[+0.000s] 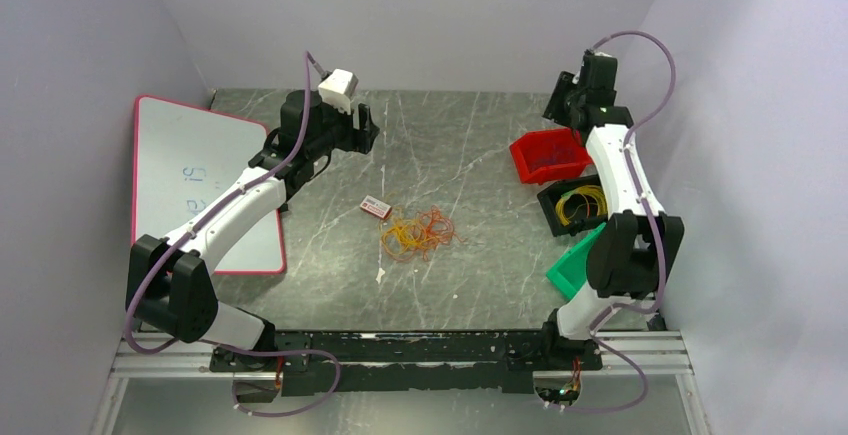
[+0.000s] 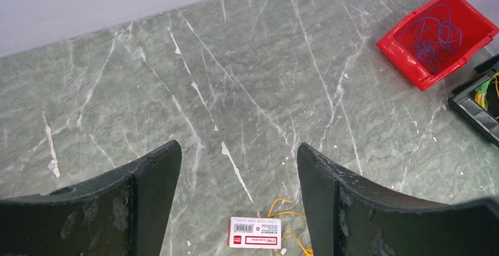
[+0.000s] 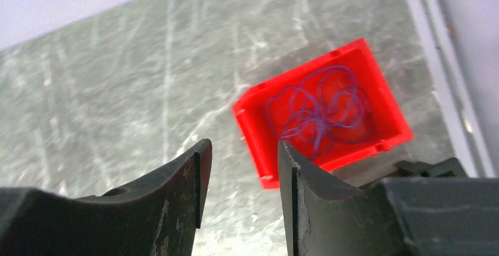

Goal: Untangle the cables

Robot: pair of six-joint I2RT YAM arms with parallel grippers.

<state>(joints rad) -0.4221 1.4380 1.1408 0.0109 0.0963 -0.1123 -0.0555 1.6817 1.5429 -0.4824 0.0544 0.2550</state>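
Grey, white-veined marble table [image 1: 480, 135] is walled in by pale panels. At far left lies a pink-framed whiteboard [image 1: 170, 155]. Beside it the left gripper [image 2: 236, 147] hangs above the table with its jaws spread wide and nothing between them. Nearer the middle lies a small white-and-red label card [image 1: 375, 207]. Just right of it, the cables [image 1: 418, 232] lie on the table in one loose knot of thread-thin orange and yellow loops, overlapping and curling. At right, a red bin [image 1: 520, 155] holds blue wires [image 3: 320, 109]. The right gripper [image 3: 242, 145] hovers above it, jaws partly apart and empty. Nearby, a black bin [image 1: 550, 210] holds yellow wires [image 1: 583, 202].
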